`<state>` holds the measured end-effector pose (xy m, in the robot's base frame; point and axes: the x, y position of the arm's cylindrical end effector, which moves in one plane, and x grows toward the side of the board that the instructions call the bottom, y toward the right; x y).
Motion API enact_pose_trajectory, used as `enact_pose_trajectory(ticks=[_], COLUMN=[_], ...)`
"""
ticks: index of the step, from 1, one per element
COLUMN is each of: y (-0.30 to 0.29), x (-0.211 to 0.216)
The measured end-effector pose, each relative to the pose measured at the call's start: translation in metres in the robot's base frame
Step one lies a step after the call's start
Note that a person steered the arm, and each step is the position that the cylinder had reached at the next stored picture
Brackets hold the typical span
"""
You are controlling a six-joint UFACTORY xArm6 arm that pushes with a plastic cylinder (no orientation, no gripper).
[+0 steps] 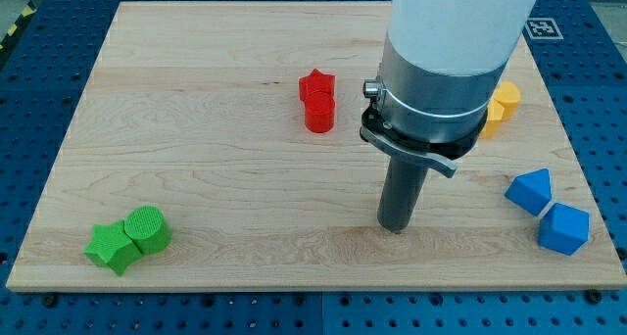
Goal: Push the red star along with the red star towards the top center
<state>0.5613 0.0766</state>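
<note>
2 red pieces touch — red star above red cylinder; my tip, no pincer, holds nothing.

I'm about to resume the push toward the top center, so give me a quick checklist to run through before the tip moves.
1. My tip visible: ok.
2. Red star and red cylinder touching: ok.
3. Tip below the red pair for an upward push: not ok; it sits off to the view's lower right.
4. Bare board between tip and red pair: ok.
5. Yellow blocks fully visible: not ok, partly hidden by the arm.
</note>
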Motion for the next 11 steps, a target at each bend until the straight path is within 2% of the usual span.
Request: enact_pose_trajectory(ticks=[2,6,9,11], y=[-0.003,-0.063,-0.077,-0.077], x=[-0.001,-0.100,-0.125,-0.158])
